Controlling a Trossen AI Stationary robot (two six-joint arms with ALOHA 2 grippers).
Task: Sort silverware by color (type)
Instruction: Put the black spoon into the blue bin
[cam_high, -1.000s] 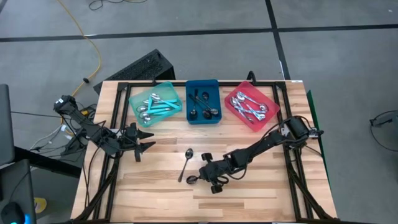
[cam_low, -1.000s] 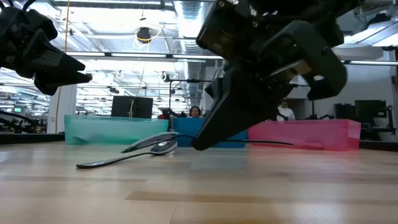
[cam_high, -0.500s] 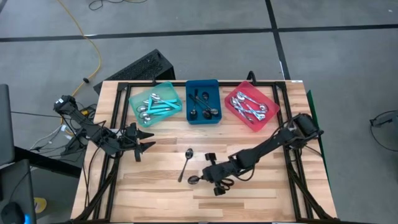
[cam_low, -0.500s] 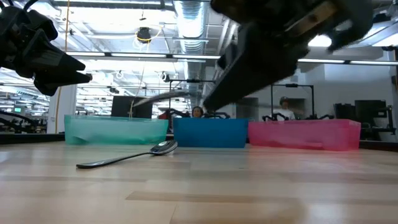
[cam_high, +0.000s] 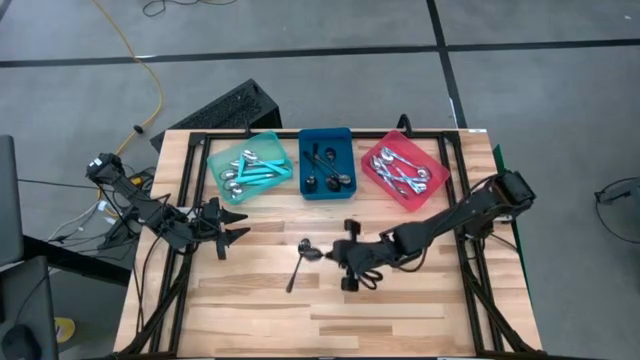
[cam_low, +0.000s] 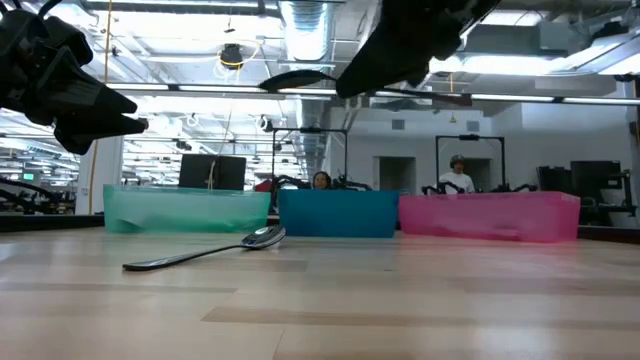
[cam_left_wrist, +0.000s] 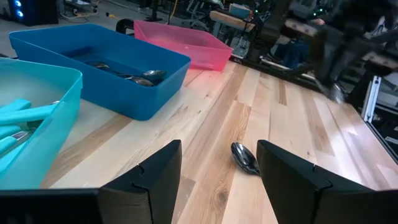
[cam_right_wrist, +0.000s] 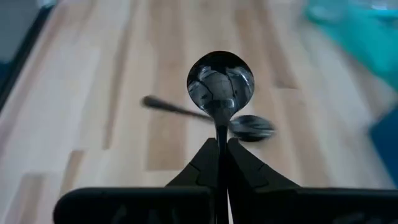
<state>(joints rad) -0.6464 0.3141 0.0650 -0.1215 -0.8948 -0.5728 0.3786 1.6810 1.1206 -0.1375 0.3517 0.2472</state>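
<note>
Two dark, jointed, cabled arms

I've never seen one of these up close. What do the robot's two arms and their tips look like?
Both arms are dark, nearly black, built of slim jointed segments with black cables running along them. The left end effector ends in two pointed, wedge-shaped black fingers. The right end effector has the same two black fingers, tapering to narrow tips. No markings show.

held spoon (cam_right_wrist: 221, 84): handle hidden btwn fingers, colour unclear
table spoon (cam_left_wrist: 245, 158): handle cut off behind finger
teal tray (cam_left_wrist: 37, 118): cropped at edge
</note>
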